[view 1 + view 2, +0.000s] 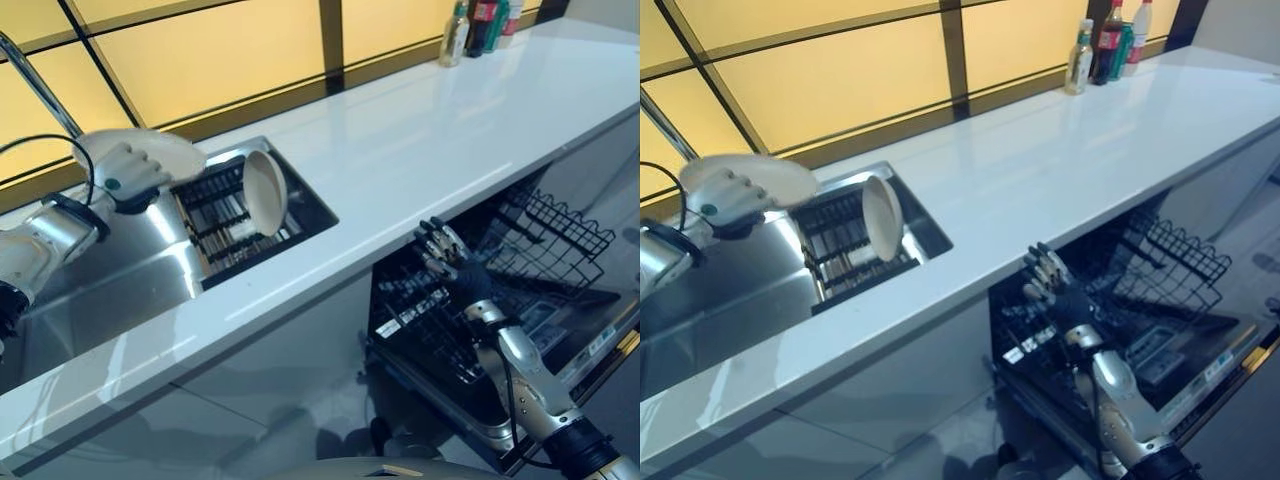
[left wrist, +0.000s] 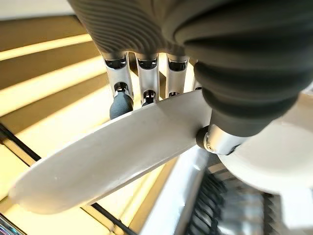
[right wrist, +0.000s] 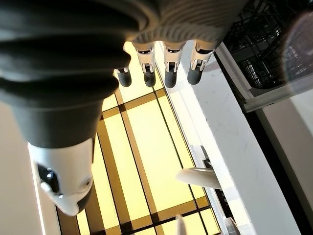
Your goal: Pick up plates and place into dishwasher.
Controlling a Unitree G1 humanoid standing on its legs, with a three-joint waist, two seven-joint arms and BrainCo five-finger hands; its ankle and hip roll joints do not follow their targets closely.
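Left eye view: your left hand [image 1: 125, 172] is clamped on a white plate [image 1: 165, 152], lifted above the sink [image 1: 150, 275] near its back rim; held by the edge, likely so it can swing clear of the sink toward the dishwasher. A second plate [image 1: 265, 192] stands on edge in the dark rack [image 1: 225, 225] inside the sink, propped upright by the rack's ribs, which leaves its rim free to pinch. Your right hand [image 1: 445, 255] is held just above counter height, in front of the counter edge, over the dishwasher rack [image 1: 440, 320], well apart from the sink. Right eye view: same layout; the right hand's fingers look loosely relaxed and hold nothing, probably waiting to receive or guide. Bottles [image 1: 1110, 40] stand far along the counter [image 1: 1060, 150] from the sink. Left wrist view: fingers on one face of the plate, thumb on the other, a firm edge pinch. Right wrist view: fingers extended, empty, with the sink's upright plate visible past them.
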